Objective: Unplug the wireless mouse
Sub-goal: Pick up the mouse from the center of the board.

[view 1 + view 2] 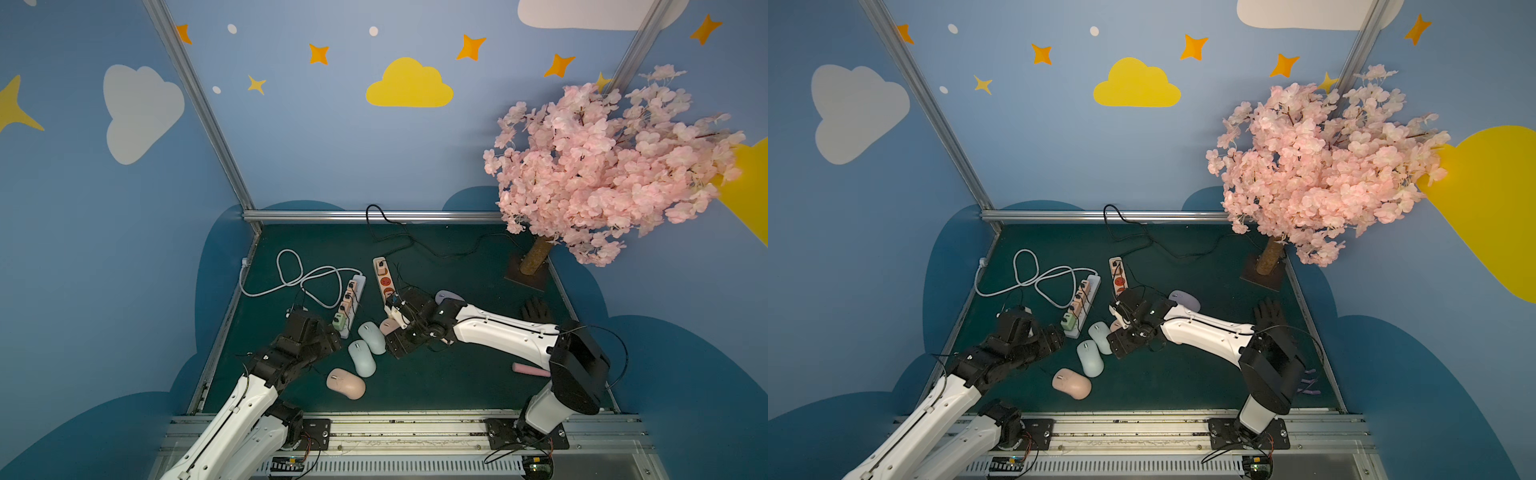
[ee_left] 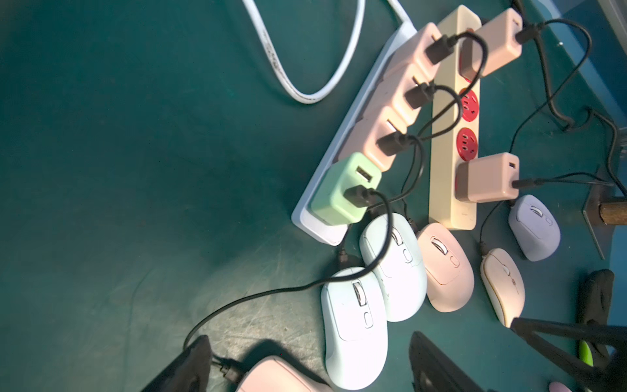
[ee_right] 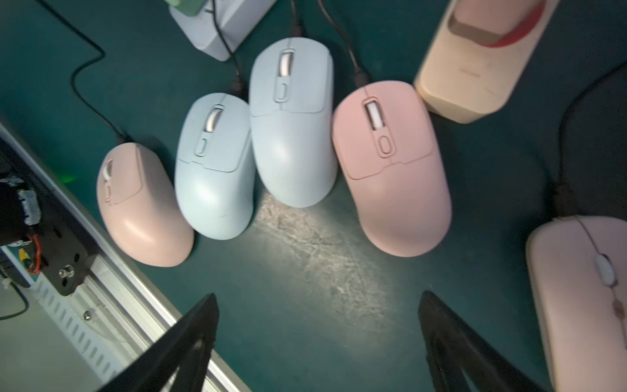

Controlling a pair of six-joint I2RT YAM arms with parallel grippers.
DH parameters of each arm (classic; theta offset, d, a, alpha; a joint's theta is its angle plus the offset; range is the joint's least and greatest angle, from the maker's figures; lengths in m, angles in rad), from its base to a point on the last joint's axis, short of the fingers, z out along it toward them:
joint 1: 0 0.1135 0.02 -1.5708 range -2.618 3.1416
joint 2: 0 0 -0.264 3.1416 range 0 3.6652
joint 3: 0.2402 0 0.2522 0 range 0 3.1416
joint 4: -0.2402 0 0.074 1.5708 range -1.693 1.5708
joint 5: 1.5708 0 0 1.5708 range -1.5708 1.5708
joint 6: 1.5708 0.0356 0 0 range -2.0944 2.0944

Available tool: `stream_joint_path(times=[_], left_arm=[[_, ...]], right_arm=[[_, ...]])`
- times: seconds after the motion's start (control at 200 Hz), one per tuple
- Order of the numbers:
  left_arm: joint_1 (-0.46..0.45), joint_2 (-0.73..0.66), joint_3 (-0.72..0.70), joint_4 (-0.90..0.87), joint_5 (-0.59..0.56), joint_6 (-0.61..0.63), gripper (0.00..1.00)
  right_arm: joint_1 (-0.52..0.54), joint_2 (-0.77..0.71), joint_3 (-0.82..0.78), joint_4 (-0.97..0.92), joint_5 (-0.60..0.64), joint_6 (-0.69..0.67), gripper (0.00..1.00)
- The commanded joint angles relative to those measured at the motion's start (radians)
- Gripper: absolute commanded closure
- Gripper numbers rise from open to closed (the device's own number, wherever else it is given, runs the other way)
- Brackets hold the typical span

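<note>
- The dark green felt tabletop [image 1: 457, 374] carried everything, with the task's things gathered left of its middle.
- A long white power strip [image 2: 322, 232], loaded with pink charger cubes and one mint-green charger cube [image 2: 332, 190], lay just beside a cream power strip with red sockets [image 2: 448, 190].
- The left pincer [image 2: 308, 336] stood wide open, clamped on nothing. The right pincer [image 3: 319, 295] gaped equally wide and empty over bare felt, facing the row of mice.
- Two pale blue plastic mice [image 3: 217, 169] lay touching, flanked by a rounded pink mouse [image 3: 142, 210] and a second pink mouse [image 3: 390, 176], all near the strips' ends.
- Black cable plugs [image 3: 359, 77] sat in those mice's noses, so no lead looked pulled. Judging by that, choosing, gripping and unplugging all remained.
</note>
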Motion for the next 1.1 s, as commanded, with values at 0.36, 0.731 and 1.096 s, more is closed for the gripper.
stream_joint_path(times=[0.36, 0.731, 1.096], left_arm=[[0.419, 0.057, 0.039, 0.037, 0.317, 0.089, 0.09], [0.704, 0.068, -0.016, 0.16, 0.577, 0.058, 0.09], [0.736, 0.079, -0.004, 0.143, 0.573, 0.087, 0.09]], right_arm=[[0.276, 0.218, 0.263, -0.02, 0.005, -0.074, 0.15], [0.302, 0.461, 0.506, -0.118, -0.002, -0.148, 0.16], [0.322, 0.545, 0.57, -0.174, -0.094, -0.201, 0.16]])
